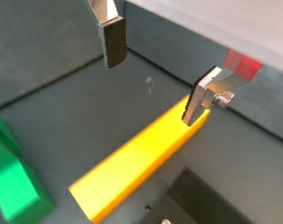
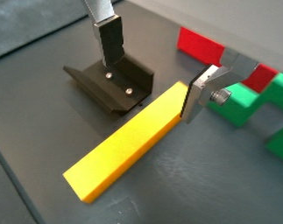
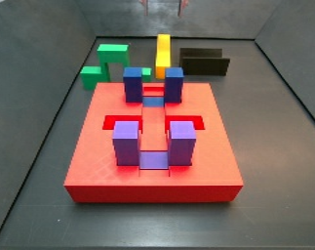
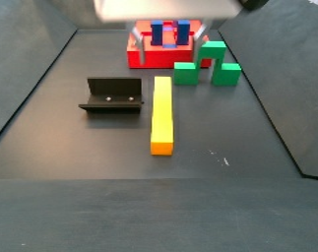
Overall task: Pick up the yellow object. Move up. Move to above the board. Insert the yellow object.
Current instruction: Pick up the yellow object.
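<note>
gripper: we see the gripper (image 1: 155, 74) in both wrist views (image 2: 155, 74), its two silver fingers spread well apart with nothing clamped between them. it hangs over the grey floor above the far end of the yellow object.

fingers: one finger (image 1: 113, 42) hangs clear of everything; the other finger (image 1: 203, 98) shows at the end of the bar, and we cannot tell whether it touches it. in a wrist view one finger (image 2: 109, 44) hangs over the fixture.

yellow object: the yellow object (image 4: 162, 114) lies flat on the floor, unheld, its long axis running toward the board. in a side view it shows behind the board (image 3: 163, 48), between the green blocks and the fixture. in the wrist views we see it as a long bar (image 1: 137, 167) shading to orange away from the gripper (image 2: 127, 143).

board: the board (image 3: 134, 166) is a flat red slab bearing upright dark blue blocks (image 3: 153, 83) and purple blocks (image 3: 154, 143) in pairs. it sits well apart from the bar, at the far end of the floor in a side view (image 4: 150, 59).

fixture: the fixture (image 4: 110, 96) stands just beside the bar, apart from it; we see it also in a wrist view (image 2: 112, 84).

green blocks: the green blocks (image 4: 209, 61) sit next to the board, on the other side of the bar from the fixture (image 3: 106, 61).
</note>
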Robot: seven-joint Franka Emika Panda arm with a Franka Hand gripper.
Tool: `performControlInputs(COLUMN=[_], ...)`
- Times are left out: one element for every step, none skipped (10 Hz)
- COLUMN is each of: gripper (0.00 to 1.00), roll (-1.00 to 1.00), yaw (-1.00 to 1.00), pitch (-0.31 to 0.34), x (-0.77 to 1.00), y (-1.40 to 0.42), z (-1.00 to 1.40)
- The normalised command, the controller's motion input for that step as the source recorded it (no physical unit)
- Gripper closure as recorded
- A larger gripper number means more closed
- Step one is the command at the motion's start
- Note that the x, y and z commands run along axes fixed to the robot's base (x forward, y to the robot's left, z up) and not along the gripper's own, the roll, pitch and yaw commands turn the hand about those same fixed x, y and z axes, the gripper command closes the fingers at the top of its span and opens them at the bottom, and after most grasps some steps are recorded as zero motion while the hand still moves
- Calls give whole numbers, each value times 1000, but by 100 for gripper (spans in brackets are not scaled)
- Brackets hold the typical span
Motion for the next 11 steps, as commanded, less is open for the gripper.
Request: performControlInputs(gripper=[0,0,0,0,0,0,0,0,0,0,0], roll=[14,30,40,26,0,0,0,0,0,0,0], yaw=[0,0,0,0,0,0,0,0,-46,-40,-29], pitch=[0,4,0,0,0,26,34,20,17,10,11], x=[46,0,0,0,-6,0,0,0,-31,-29,-17], y=[14,0,0,0,0,0,0,0,0,0,0], z=[-1000,-926,-831,-811,-791,-617,-460,-277,-166,-183,-251])
